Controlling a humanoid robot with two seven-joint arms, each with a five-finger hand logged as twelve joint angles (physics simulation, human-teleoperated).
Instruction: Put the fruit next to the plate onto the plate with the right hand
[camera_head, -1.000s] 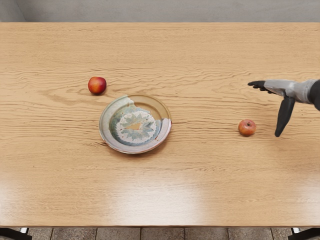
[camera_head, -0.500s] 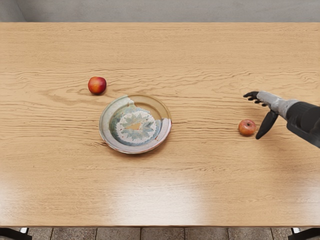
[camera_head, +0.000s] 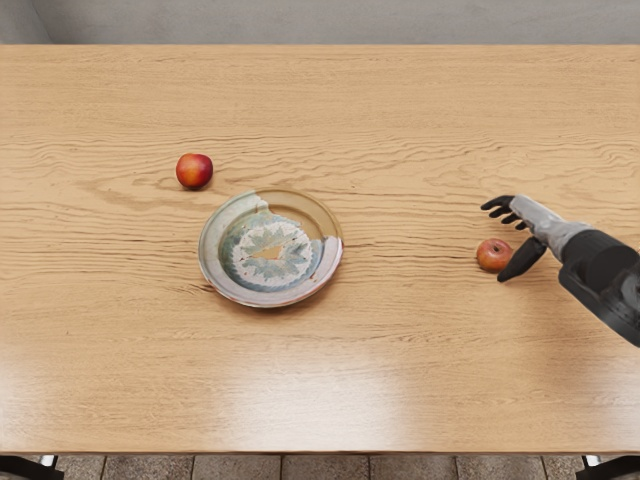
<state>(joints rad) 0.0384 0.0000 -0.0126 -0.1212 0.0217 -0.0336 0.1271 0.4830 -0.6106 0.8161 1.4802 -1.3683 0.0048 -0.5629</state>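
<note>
Lying on the bare surface (camera_head: 400, 380) well to the right of the plate (camera_head: 207, 240), the small orange-red fruit (camera_head: 494, 255) is the one the right hand (camera_head: 530, 225) is placed at. It is not on the plate and nothing lifts it. The hand is on the side of this fruit away from the plate, just beside it, and its arm comes in from the right edge.

The hand is spread and holds nothing. The dark fingers (camera_head: 497, 207) reach out beyond the fruit, and the thumb (camera_head: 515, 265) points down at its near right side, so the fruit sits at the mouth of the opening between them. I judge that this posture is meant to bracket the fruit before closing, and that a grasp from the side away from the plate leaves the way to the plate free. Whether the thumb touches the skin, I cannot tell.

A second, red fruit (camera_head: 194, 170) rests close to the plate, at its upper left and apart from the rim. It is in fact the nearer one to the plate, but it is far from this hand. The patterned plate carries nothing. The left arm is not visible.
</note>
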